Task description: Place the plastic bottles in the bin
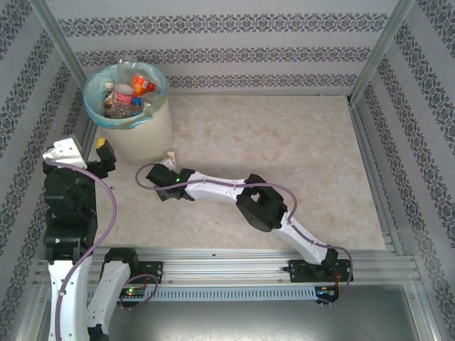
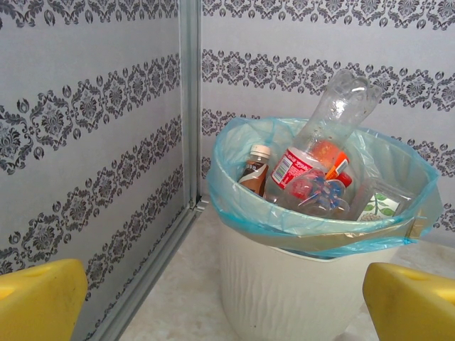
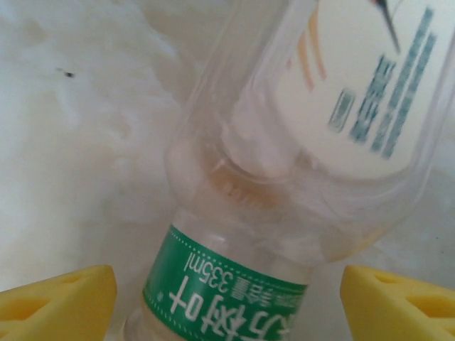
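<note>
Cream-white bin [image 1: 146,131] in the far left corner of the table [image 1: 298,156], lined in blue-green and heaped with plastic bottles [image 2: 306,170], one poking base-up over the rim. Just beside its foot, a green-labelled bottle [image 3: 234,284] between the spread yellow fingers [image 3: 57,302] of the right gripper [image 1: 169,162] — not clamped. Left gripper [image 1: 103,149] wide apart, empty, facing the bin wall. Metal corner post [image 2: 189,99] and patterned wall [image 2: 85,106] close behind.
</note>
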### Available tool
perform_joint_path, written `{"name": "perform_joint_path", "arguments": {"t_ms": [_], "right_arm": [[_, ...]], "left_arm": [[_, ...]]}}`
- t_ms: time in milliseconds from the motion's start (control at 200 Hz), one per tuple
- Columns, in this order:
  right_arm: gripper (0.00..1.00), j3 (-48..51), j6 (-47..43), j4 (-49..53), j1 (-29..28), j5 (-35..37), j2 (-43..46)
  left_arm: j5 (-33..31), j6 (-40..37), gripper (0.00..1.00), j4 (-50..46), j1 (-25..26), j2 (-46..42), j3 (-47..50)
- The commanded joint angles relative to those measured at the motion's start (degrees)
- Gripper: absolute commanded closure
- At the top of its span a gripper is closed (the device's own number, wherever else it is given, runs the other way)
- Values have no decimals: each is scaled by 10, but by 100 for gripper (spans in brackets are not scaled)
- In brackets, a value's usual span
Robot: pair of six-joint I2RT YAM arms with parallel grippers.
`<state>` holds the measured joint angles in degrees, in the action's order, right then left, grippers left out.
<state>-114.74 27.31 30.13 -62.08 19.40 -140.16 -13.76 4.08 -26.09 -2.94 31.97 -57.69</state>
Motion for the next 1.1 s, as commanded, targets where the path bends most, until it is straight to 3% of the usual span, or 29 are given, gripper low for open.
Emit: {"name": "perform_joint_path", "arguments": {"t_ms": [0, 310, 430, 530, 649, 764, 874, 974, 1094], "right_arm": [[21, 20, 24, -13, 9, -16, 27], [62, 130, 20, -87, 18, -34, 115], [72, 200, 25, -115, 22, -44, 171], [78, 296, 30, -163, 26, -67, 250], [79, 419, 24, -219, 30, -79, 362], [79, 509, 1, -258, 35, -63, 473], [79, 571, -42, -317, 44, -61, 568], [78, 581, -82, -346, 56, -70, 626], [77, 569, -130, -379, 61, -88, 666]], "left_arm": [[2, -2, 0, 17, 7, -9, -4], [18, 5, 0, 24, 7, -7, 2], [38, 8, 0, 29, 7, -4, -2], [116, 6, 0, 31, 7, 8, -12], [265, 46, 0, 53, 7, 34, -29], [411, 136, 0, 112, 7, 77, -40], [529, 253, 0, 238, 9, 116, -24], [587, 342, 0, 351, 14, 147, -4], [615, 371, 0, 385, 44, 179, -6]]}}
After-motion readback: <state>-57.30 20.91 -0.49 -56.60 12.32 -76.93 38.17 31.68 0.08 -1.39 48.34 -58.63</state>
